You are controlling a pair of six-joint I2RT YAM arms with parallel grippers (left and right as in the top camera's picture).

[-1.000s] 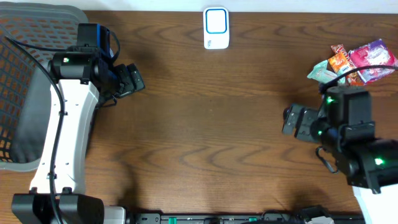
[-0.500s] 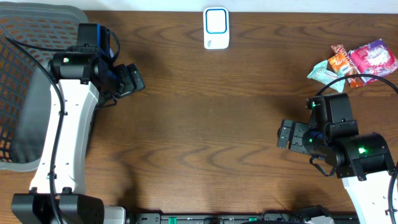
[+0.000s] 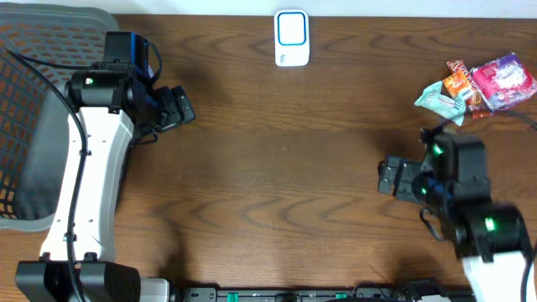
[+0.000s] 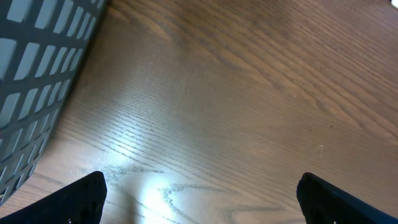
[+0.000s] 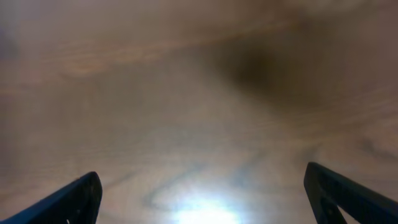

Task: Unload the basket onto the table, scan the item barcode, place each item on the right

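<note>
Overhead, we see both pincers spread wide and empty: our left gripper (image 3: 179, 107) at ten o'clock near the basket (image 3: 33, 50), our right gripper (image 3: 387, 176) at four o'clock. The snack packets (image 3: 480, 84) lie at two o'clock and the white scanner (image 3: 292, 38) at twelve, untouched.
</note>
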